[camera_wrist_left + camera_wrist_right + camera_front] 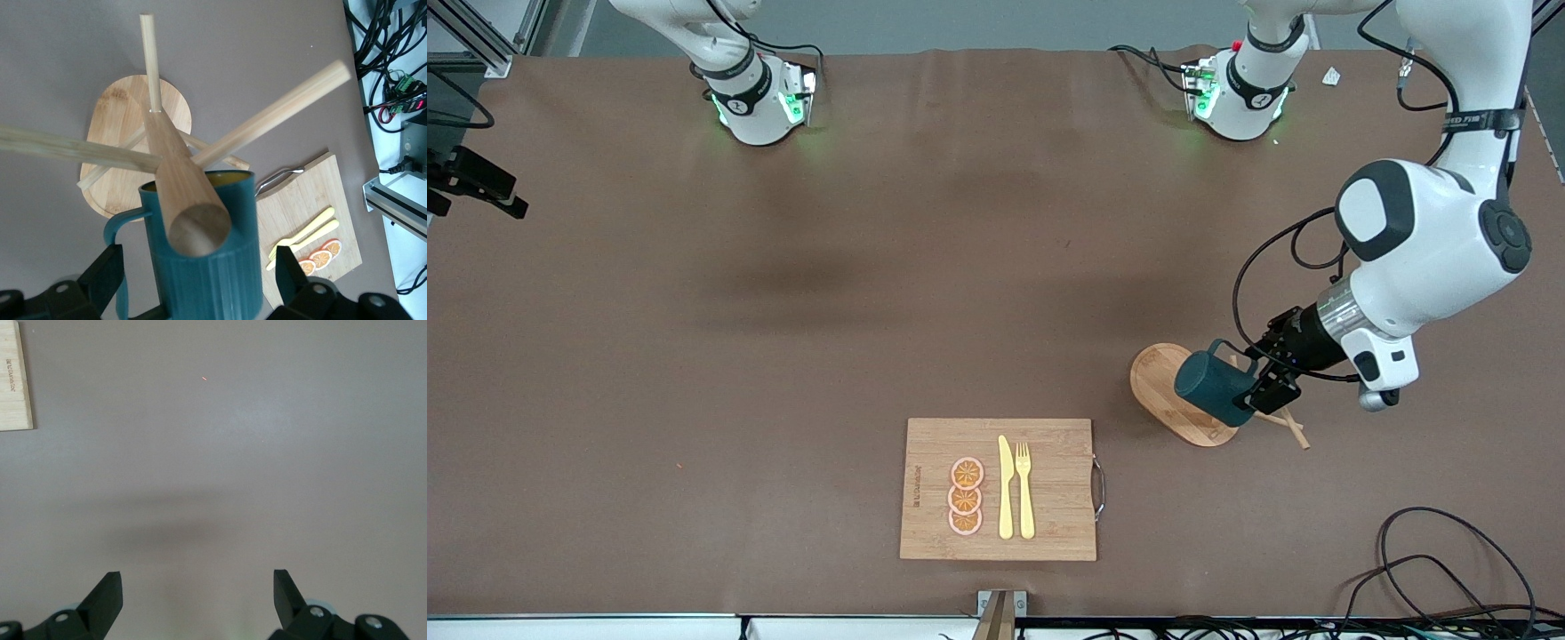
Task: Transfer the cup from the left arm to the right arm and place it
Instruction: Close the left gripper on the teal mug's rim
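Overhead first: one cup [1214, 388], hung tilted on peg rack [1169, 400] toward left arm's end; one cutting board [999, 489] with three orange slices [966, 496], one knife [1006, 487], one fork [1024, 489]. Left gripper [1267, 384] at cup, fingers spread, either side, not clamped. Left wrist view: cup [207, 247] between two fingers [100, 277], peg through mouth. Right wrist view: right gripper [197, 597] wide open over bare table [233, 453], waiting, empty.

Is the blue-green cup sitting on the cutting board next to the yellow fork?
No, the cup hangs on the wooden peg rack, between the open fingers of the left gripper, away from the cutting board.
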Tool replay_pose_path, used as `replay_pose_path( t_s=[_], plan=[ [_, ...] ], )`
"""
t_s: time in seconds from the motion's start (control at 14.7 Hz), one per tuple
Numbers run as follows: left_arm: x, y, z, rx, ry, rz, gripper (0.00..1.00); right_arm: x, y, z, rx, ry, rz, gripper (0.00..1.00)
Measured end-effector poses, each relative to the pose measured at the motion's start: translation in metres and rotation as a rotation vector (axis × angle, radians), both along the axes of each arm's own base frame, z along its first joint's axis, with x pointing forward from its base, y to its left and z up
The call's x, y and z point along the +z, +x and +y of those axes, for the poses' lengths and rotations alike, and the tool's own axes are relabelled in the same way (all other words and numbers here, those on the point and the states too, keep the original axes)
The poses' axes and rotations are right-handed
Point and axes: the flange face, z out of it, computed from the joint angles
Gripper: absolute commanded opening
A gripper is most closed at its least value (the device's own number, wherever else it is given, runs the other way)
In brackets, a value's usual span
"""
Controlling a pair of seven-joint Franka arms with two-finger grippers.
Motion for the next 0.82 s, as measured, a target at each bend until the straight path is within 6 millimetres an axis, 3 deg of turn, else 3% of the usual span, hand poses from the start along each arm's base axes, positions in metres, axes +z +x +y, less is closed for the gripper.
replay_pose_path(
  t_s=[0.68,0.82],
  plan=[
    [-0.036,0.006,-0.017,0.005,-0.005,-0.018,1.00,0.001,0.000,0.004,0.011,0.000,-0.001,1.00],
    [-0.039,0.006,-0.018,0.004,-0.005,-0.017,0.94,0.001,0.000,0.005,0.014,0.000,0.002,1.00]
  ],
)
